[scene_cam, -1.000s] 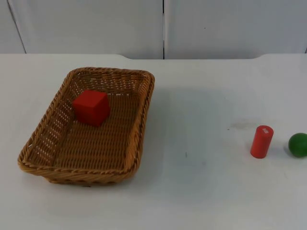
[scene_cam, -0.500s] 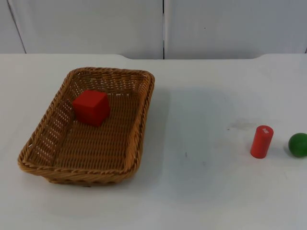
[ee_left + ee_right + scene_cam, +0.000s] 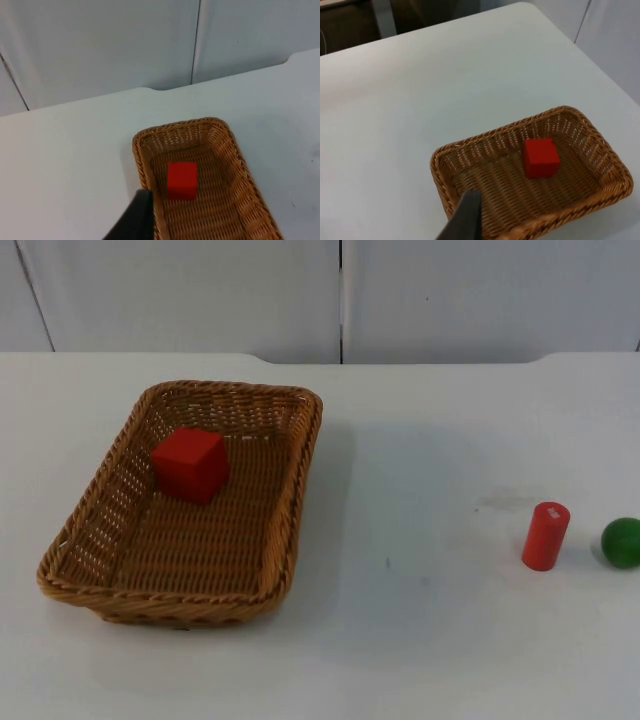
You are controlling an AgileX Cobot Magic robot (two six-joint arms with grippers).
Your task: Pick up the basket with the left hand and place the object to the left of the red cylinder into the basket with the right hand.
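From the top, a wicker basket (image 3: pixel 185 508) sat on the white bench (image 3: pixel 420 640), toward its left side. A red cube (image 3: pixel 190 464) lay inside it, in the half nearer the grey wall (image 3: pixel 200 295). Well to the right stood a red cylinder (image 3: pixel 545 535), with a green ball (image 3: pixel 621 542) just beside it on its right, the two not touching.

In the left wrist view, the left tool (image 3: pixel 132 220) hung above the bench just outside the basket's (image 3: pixel 235 150) rim, one black fingertip visible; whether it was spread or pressed together could not be told. The cube (image 3: pixel 181 180) rested on the basket floor.

In the right wrist view, the right tool (image 3: pixel 465 217) hovered over the basket's (image 3: pixel 485 137) near rim, one dark fingertip visible; its state could not be told either. The cube (image 3: pixel 540 157) sat within the basket.
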